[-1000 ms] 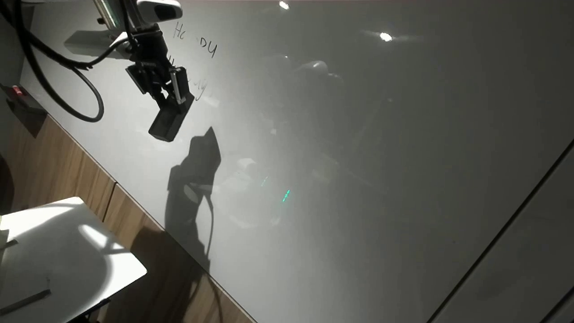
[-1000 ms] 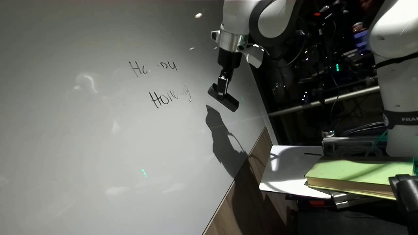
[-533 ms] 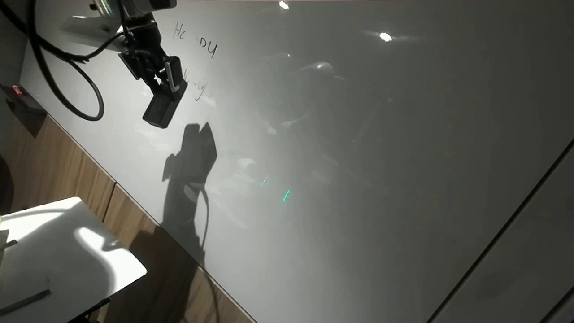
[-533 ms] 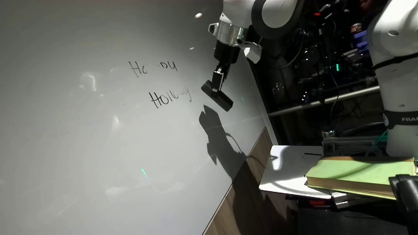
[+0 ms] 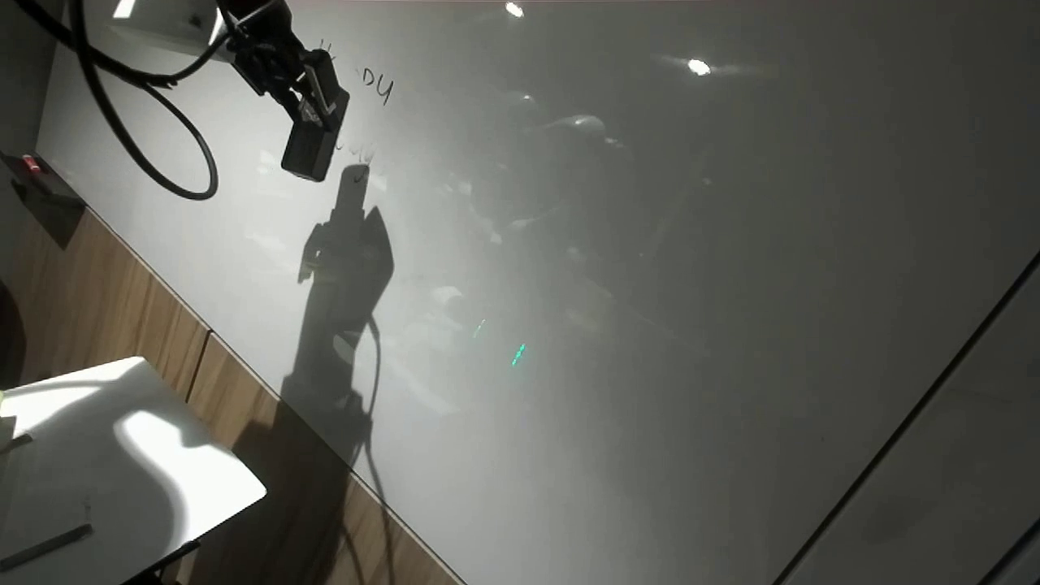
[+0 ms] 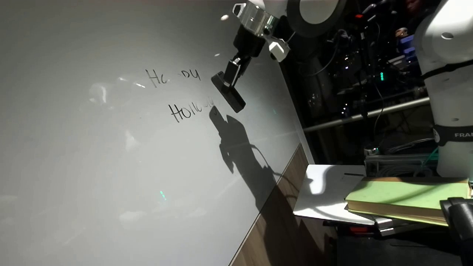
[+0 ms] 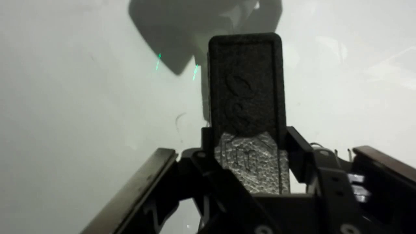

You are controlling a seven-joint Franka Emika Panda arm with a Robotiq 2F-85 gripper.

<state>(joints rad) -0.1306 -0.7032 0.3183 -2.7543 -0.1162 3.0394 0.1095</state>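
A black block-shaped eraser (image 7: 247,84) with embossed marks sits between the fingers of my gripper (image 7: 250,143), which is shut on its two long sides. In both exterior views the eraser (image 5: 313,150) (image 6: 232,96) hangs tilted in front of the whiteboard (image 6: 92,159); its shadow (image 6: 236,136) falls separately, so it looks apart from the surface. Black handwriting stands in two lines: the upper line (image 6: 190,74) is broken in its middle, and the lower line (image 6: 181,112) fades toward its right end. My gripper (image 6: 230,83) is just right of the writing there.
Wood panelling (image 5: 268,406) runs along the board's lower edge. A white tabletop (image 6: 325,210) carries a green book (image 6: 406,195), close to the robot's base. A loose black cable (image 5: 154,154) loops beside the arm. A dark box with a red part (image 5: 36,175) sits at the board's corner.
My gripper, still holding the eraser, has moved up in both exterior views and closer to the handwriting. The shadow's tip now reaches the lower line's end. The writing looks the same.
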